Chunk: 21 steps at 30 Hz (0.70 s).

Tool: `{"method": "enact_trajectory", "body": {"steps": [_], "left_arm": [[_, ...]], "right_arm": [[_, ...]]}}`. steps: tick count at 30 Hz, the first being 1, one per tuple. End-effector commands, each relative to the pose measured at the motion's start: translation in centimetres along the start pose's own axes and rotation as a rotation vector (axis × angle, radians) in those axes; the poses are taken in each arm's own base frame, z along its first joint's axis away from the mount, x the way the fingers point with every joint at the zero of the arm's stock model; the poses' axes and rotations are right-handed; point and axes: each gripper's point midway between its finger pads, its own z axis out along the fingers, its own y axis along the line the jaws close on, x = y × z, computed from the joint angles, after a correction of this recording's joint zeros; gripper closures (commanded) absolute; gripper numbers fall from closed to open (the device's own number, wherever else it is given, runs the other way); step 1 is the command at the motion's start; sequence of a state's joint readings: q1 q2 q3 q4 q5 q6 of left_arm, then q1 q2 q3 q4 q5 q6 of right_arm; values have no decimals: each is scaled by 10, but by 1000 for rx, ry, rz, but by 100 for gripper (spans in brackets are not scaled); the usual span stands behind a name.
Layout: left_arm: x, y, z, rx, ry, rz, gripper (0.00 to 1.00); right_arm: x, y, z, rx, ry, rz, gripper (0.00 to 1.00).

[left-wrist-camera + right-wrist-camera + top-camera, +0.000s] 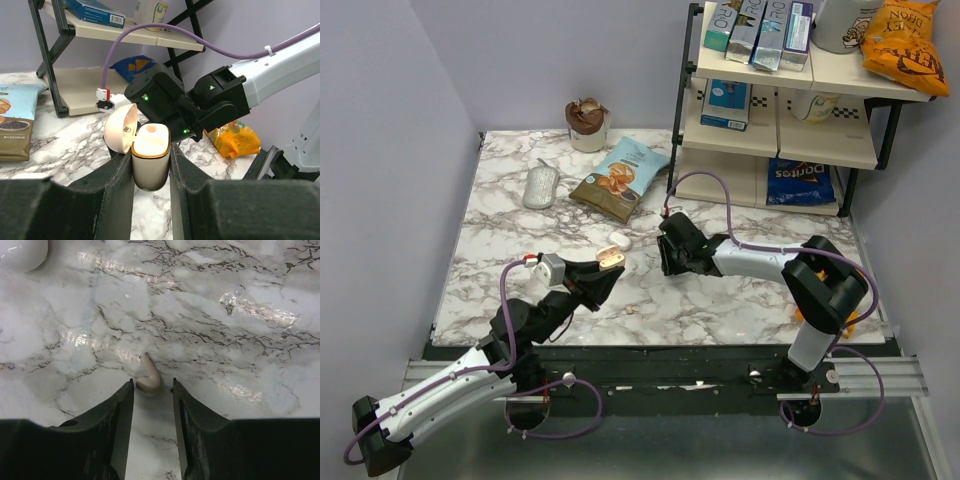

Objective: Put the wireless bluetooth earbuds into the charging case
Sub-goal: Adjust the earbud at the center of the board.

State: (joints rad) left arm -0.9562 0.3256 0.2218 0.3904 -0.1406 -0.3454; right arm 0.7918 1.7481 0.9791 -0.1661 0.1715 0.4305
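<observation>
Left gripper (pixel 151 150) clamps the smooth, rounded white charging case (pixel 149 167); near the case, right gripper's (pixel 153 385) parted jaws flank a curved, glossy earbud (pixel 148 380).

Layout. Charging case (pixel 150 160) between the left fingers (pixel 115 190), over the table's (pixel 700 300) middle; one earbud (pixel 148 380) on the table between the right fingers (pixel 115 425). Toward the far edge: snack bag (pixel 620 178), oval object (pixel 541 186) to its left. Far right corner: shelf rack (pixel 840 140).
</observation>
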Motion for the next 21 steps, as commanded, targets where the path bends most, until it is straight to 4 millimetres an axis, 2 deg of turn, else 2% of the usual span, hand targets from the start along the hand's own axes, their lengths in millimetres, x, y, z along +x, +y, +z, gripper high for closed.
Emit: {"method": "enact_trajectory", "body": {"steps": [1, 4, 7, 8, 11, 13, 14, 19, 21], "left_arm": [[-2, 0, 1, -5, -8, -2, 100], [-2, -1, 2, -3, -1, 1, 100], [-3, -1, 1, -2, 1, 2, 100], [-4, -1, 1, -1, 0, 2, 100], [-5, -2, 1, 1, -3, 2, 100], [-6, -3, 1, 7, -7, 1, 100], [-8, -4, 1, 11, -9, 0, 100], [-15, -10, 0, 37, -25, 4, 100], [-18, -12, 0, 44, -31, 3, 100]], "right_arm": [[-2, -5, 0, 14, 7, -36, 53], [2, -4, 5, 13, 29, -49, 53], [4, -3, 8, 5, 40, -71, 62], [4, -3, 8, 0, 42, -92, 71], [5, -4, 8, -12, 53, -157, 82], [2, 0, 4, -43, 42, -221, 85], [5, 5, 2, -91, 42, -311, 87], [29, 19, -2, -163, 110, -555, 89], [36, 14, 4, -131, 163, -549, 80]]}}
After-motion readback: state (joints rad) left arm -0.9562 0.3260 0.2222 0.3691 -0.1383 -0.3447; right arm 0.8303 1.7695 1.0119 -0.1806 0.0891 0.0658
